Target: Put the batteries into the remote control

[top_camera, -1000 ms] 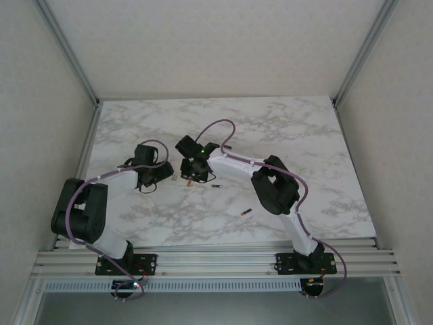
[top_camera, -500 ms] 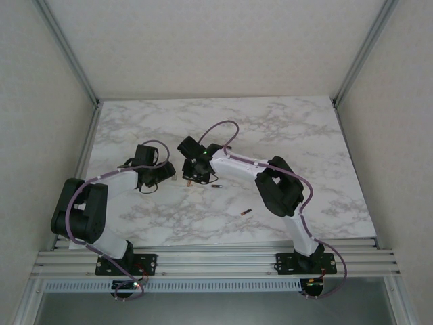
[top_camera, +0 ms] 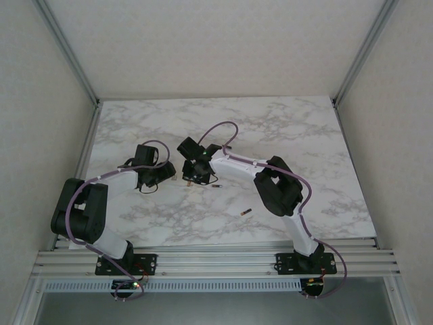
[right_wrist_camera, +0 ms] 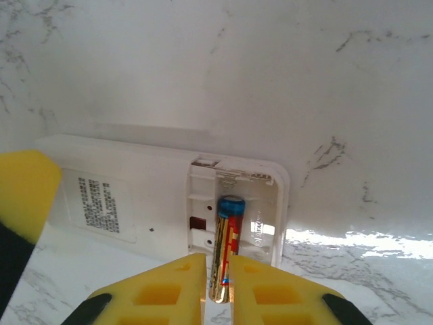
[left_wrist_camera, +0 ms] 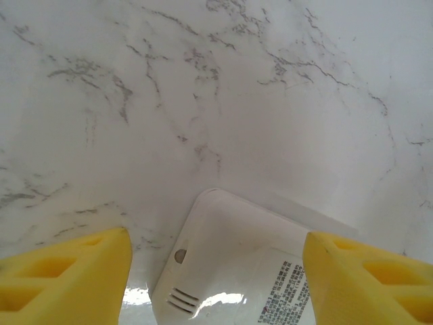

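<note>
Yellow fingers of the right gripper pinch a battery, tipped into the open bay of the white remote, not seated yet; the neighbouring slot looks empty. Left gripper spread wide astride the remote's other end; gripping or bracketing, hard to say. Three loose batteries lie on the table, so most loading remains.

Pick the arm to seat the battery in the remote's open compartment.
Right. The right gripper pinches a battery at the remote's open compartment; the left gripper stands open astride the remote's other end.
</note>
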`<move>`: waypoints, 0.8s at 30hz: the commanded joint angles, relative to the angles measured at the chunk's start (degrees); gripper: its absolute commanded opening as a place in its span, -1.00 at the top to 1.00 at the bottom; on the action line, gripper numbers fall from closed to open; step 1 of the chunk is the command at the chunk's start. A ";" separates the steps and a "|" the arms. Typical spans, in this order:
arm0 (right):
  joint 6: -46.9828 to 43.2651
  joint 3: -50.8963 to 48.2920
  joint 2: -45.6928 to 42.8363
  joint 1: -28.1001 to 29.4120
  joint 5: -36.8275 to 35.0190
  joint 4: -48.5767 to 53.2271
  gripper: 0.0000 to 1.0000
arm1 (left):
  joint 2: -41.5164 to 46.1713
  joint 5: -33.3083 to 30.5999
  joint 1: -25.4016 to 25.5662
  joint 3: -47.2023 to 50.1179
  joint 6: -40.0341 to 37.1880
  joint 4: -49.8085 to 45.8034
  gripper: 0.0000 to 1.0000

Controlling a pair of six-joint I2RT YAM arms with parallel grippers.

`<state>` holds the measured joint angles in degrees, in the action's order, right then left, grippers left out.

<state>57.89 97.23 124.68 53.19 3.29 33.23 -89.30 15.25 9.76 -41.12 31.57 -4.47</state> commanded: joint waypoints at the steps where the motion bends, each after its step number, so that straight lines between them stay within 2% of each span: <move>1: 0.49 0.24 1.07 0.81 0.57 1.04 0.69 | 0.09 0.31 0.00 0.25 0.51 0.70 -0.33; 24: 0.12 2.72 4.23 1.22 -1.27 2.73 0.74 | -0.20 0.03 0.00 0.55 0.42 0.78 -0.30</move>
<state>57.84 98.56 126.56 53.89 3.05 34.52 -89.30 15.22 9.76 -41.12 31.57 -4.47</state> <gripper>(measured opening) 0.135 0.652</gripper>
